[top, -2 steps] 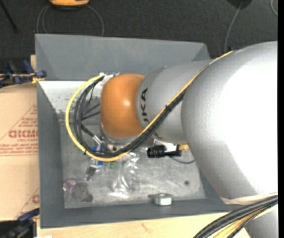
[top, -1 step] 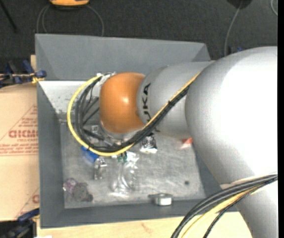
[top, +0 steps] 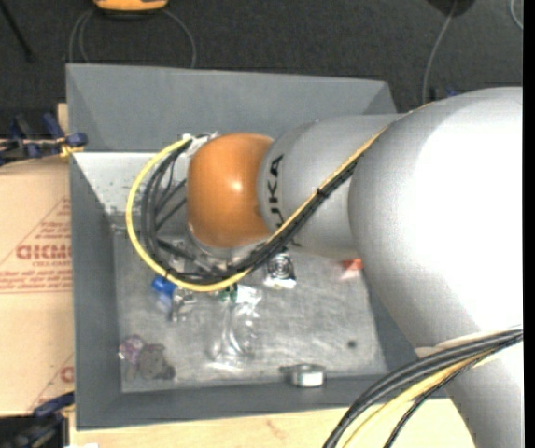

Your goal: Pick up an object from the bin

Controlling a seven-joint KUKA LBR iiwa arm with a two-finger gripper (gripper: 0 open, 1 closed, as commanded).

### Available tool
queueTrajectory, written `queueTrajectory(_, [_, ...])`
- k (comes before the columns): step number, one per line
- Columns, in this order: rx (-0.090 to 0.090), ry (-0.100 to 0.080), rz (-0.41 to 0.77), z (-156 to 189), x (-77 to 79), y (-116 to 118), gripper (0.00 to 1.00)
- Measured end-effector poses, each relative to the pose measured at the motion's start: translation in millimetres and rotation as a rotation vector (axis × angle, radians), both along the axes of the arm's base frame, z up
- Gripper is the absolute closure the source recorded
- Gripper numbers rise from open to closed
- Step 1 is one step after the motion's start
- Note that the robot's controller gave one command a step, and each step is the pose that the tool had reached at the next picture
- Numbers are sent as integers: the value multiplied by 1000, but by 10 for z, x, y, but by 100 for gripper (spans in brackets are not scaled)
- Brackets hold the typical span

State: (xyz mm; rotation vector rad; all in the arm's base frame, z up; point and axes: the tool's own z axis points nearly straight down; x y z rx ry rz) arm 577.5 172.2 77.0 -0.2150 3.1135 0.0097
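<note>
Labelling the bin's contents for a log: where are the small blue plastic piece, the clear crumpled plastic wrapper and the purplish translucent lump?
small blue plastic piece (top: 162,289), camera view, its middle.
clear crumpled plastic wrapper (top: 233,336), camera view, its central folds.
purplish translucent lump (top: 133,349), camera view, its top.

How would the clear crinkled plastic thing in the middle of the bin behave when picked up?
The clear plastic thing looks thin and creased, so probably light and floppy. Its glossy surface may slip; it seems unlikely to roll.
</note>
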Motion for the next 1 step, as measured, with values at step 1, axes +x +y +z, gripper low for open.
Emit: queueTrajectory(1, [-8, 7, 154, 1772, -92, 87, 100])
